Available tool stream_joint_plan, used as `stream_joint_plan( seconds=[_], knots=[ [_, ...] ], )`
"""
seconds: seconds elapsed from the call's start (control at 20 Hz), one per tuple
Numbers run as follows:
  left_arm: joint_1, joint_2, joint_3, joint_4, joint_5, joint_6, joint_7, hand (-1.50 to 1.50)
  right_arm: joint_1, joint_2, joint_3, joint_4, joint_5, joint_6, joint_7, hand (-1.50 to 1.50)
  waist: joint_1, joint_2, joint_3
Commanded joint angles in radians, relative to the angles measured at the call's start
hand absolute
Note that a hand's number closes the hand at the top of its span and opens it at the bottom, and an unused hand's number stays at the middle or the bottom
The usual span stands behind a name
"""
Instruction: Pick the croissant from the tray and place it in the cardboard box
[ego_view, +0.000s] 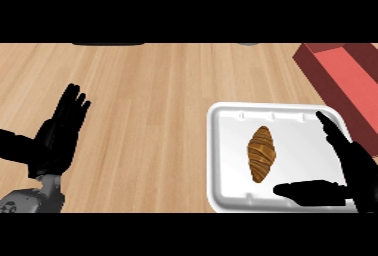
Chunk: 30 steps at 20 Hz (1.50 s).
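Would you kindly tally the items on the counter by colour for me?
Brown: 1, the croissant
White: 1, the tray
Red: 1, the box
Black: 1, a thing partly in view at the far edge
Grey: 1, a thing partly in view at the far edge
Total: 5

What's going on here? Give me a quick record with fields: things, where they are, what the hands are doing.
croissant: lying on the white tray, untouched
box: reddish, open, at upper right beyond the tray
right hand: open over the tray's right side, thumb near the croissant's lower end
left hand: open, resting at left, fingers up
counter: light wood
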Motion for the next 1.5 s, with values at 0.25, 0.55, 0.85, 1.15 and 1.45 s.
stream_joint_plan(
  seconds=[0.25, 0.55, 0.85, 1.15, 1.45],
  knots=[
    [0.006, -0.045, 0.040, -0.036, -0.069, -0.016, 0.050, 0.00, -0.097, 0.122, -0.028, 0.172, 0.122, 0.010, -0.032, -1.50, 0.001, 0.000, 0.000],
    [0.065, -0.059, 0.073, -0.051, -0.067, -0.088, 0.027, 0.00, -0.069, 0.194, -0.004, 0.261, 0.156, -0.004, -0.113, -1.50, 0.004, 0.000, 0.001],
    [-0.037, -0.149, 0.059, 0.013, -0.139, -0.061, 0.055, 0.00, -0.036, 0.196, -0.052, 0.189, 0.168, 0.066, -0.074, -1.50, -0.003, 0.000, 0.000],
    [0.023, -0.159, 0.092, -0.063, -0.167, -0.078, 0.084, 0.00, -0.050, 0.225, -0.089, 0.264, 0.204, 0.079, -0.132, -1.50, -0.001, 0.000, 0.000],
    [0.030, -0.153, 0.157, 0.031, -0.138, -0.174, -0.016, 0.00, -0.041, 0.269, -0.098, 0.421, 0.228, 0.019, -0.282, -1.50, 0.000, 0.001, 0.001]
  ],
)
